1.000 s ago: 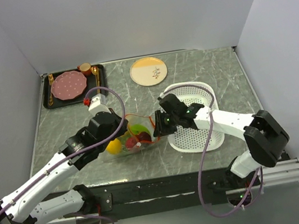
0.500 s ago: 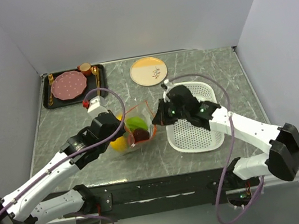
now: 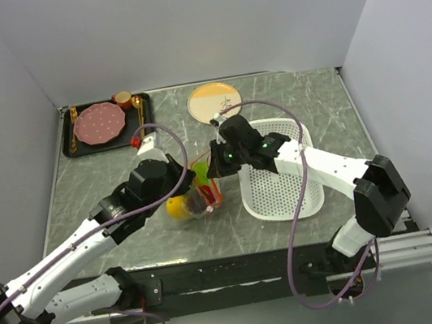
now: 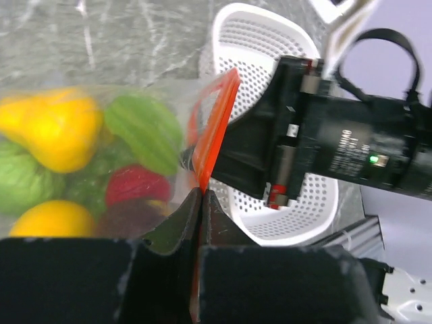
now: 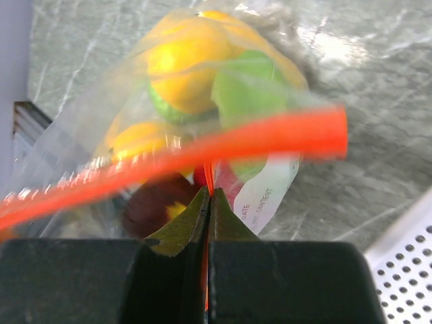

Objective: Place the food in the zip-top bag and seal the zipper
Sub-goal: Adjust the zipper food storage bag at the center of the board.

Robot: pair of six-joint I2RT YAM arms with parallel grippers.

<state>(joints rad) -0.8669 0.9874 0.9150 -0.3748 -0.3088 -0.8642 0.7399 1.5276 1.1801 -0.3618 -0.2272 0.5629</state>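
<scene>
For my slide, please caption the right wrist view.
Right end effector pinching orange-red zipper strip of clear plastic bag with toy food.

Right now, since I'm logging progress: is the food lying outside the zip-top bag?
No, the left wrist view shows the yellow, green and red food inside the clear zip-top bag.

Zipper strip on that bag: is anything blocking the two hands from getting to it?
Nothing visible does. The left hand and the right hand are each closed directly on the orange zipper.
</scene>
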